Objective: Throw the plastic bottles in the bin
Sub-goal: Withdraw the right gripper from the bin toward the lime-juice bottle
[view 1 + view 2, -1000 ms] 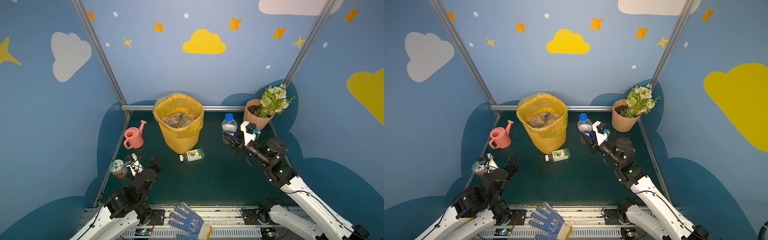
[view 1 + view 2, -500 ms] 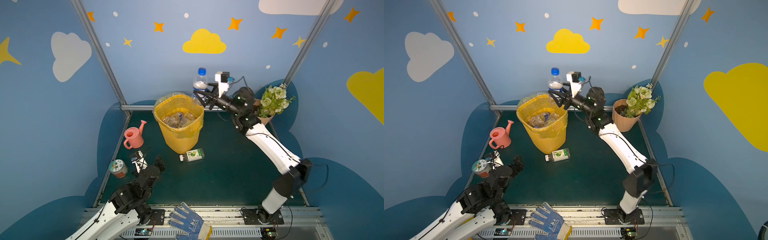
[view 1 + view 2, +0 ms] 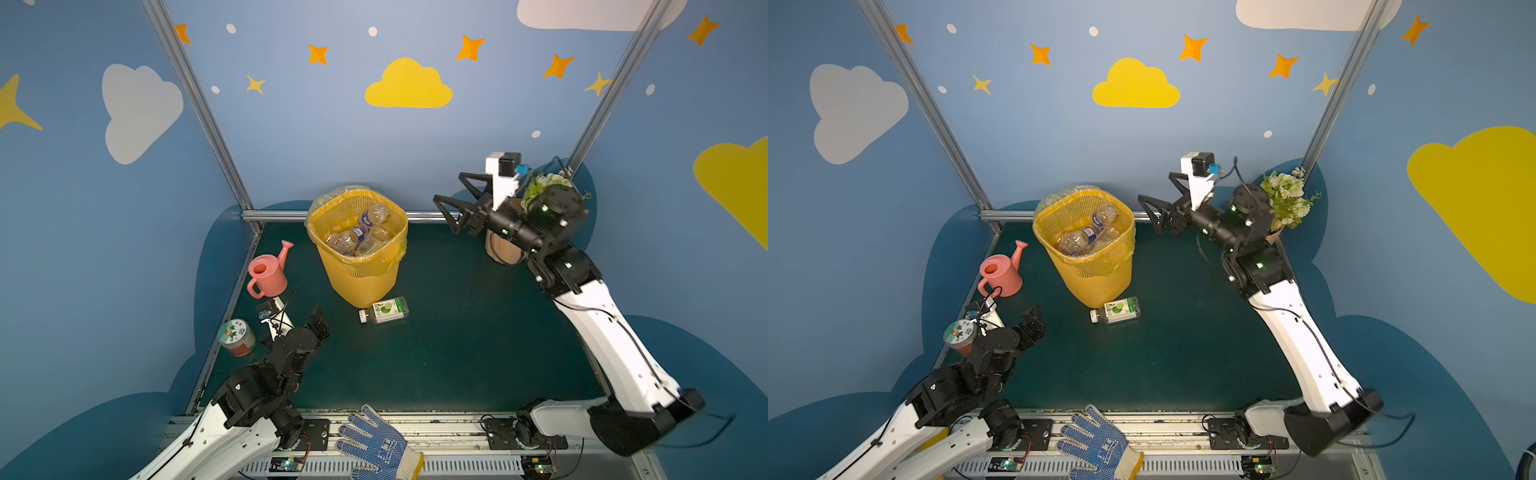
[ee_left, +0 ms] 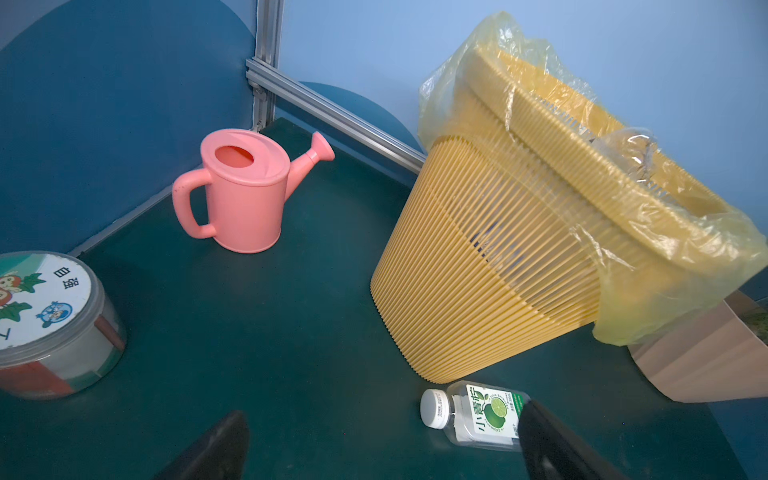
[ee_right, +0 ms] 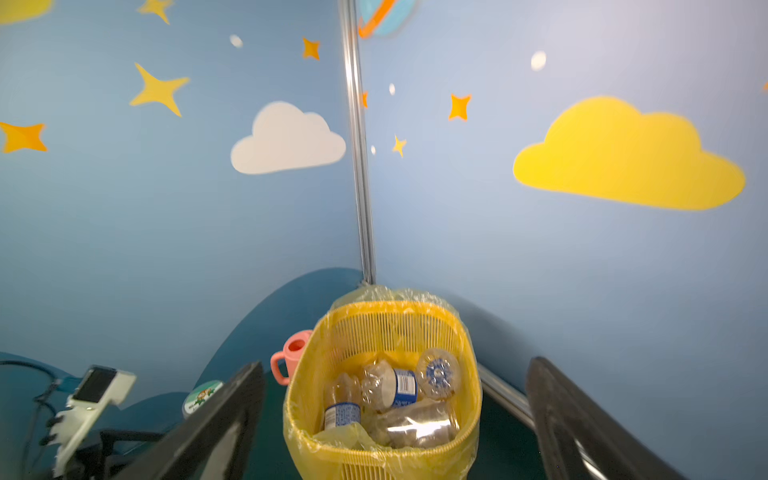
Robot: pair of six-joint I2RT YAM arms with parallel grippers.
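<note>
Although the right gripper [image 3: 449, 188] hung spread and empty at the upper right of a top view, beside the yellow mesh bin [image 3: 359, 282], the lime-drink bottle [image 3: 383, 309] lay on its side at the bin's foot, mid-frame, its long axis across the picture and its white cap leftward. The left gripper [image 4: 384, 419], fingers apart and empty, was the nearer one, with the bottle just to its right in both top views. The bottle's green label read "小青柠" and the jar lid [image 4: 41, 299] "自强".

i see the bin [image 3: 361, 276] in ribbed yellow mesh under a yellowish clear liner [image 4: 453, 79]. the plastic bottles [image 5: 392, 388] inside are clear with blue-and-white labels; the lime bottle [image 3: 384, 310] on the dark green desk [image 3: 457, 353] has a white cap and green-and-white label. pink watering can [image 3: 268, 272], blue-dotted glove [image 3: 374, 446].
</note>
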